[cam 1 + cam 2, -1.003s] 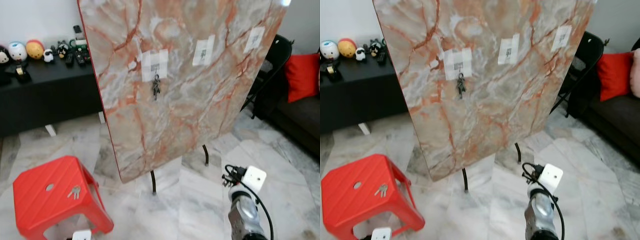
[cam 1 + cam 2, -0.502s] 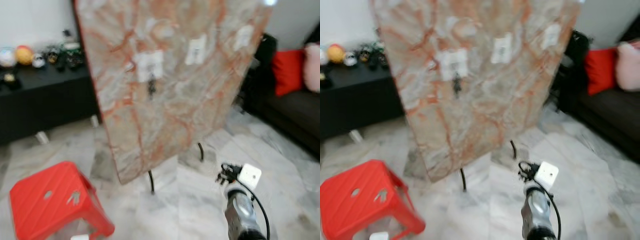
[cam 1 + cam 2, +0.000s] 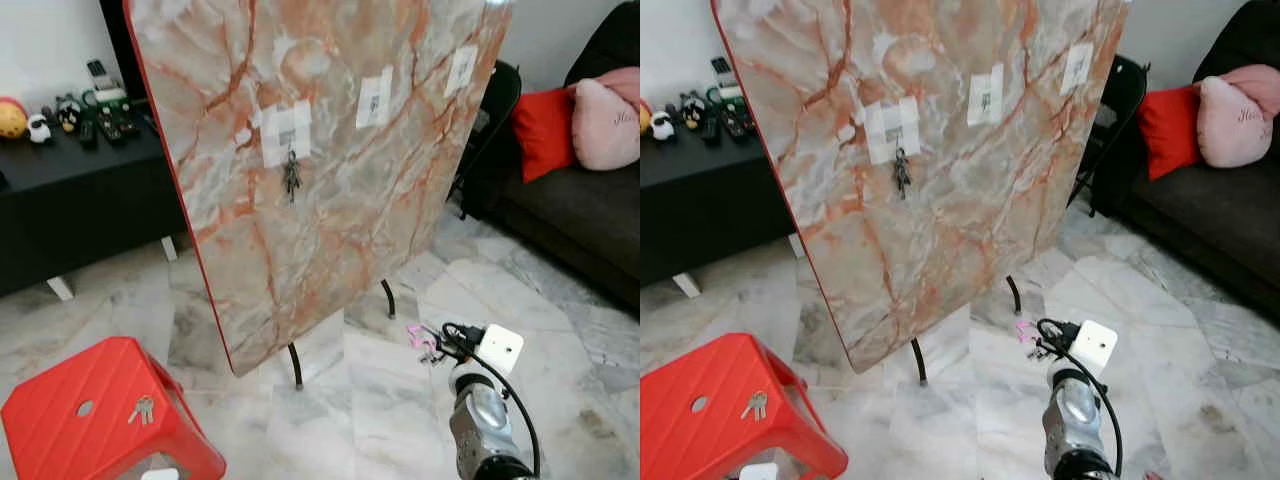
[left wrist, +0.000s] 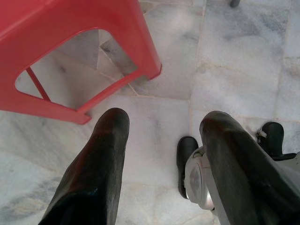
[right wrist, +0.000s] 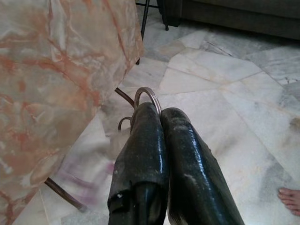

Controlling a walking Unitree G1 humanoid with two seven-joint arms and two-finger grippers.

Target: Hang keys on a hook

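A key ring (image 5: 146,97) is being pinched between the closed fingers of the right gripper (image 5: 159,115), low over the marble floor (image 3: 560,300), likely so it can be lifted to a free hook (image 3: 374,102) on the leaning marble board (image 3: 330,200). One bunch of keys (image 3: 292,178) is already hanging there. More keys (image 3: 141,408) are lying on the red stool (image 3: 60,440). The left gripper (image 4: 161,140) is being held open beside that stool.

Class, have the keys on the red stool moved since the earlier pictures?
No. The keys lie beside the stool's hole as before; the camera shifted.
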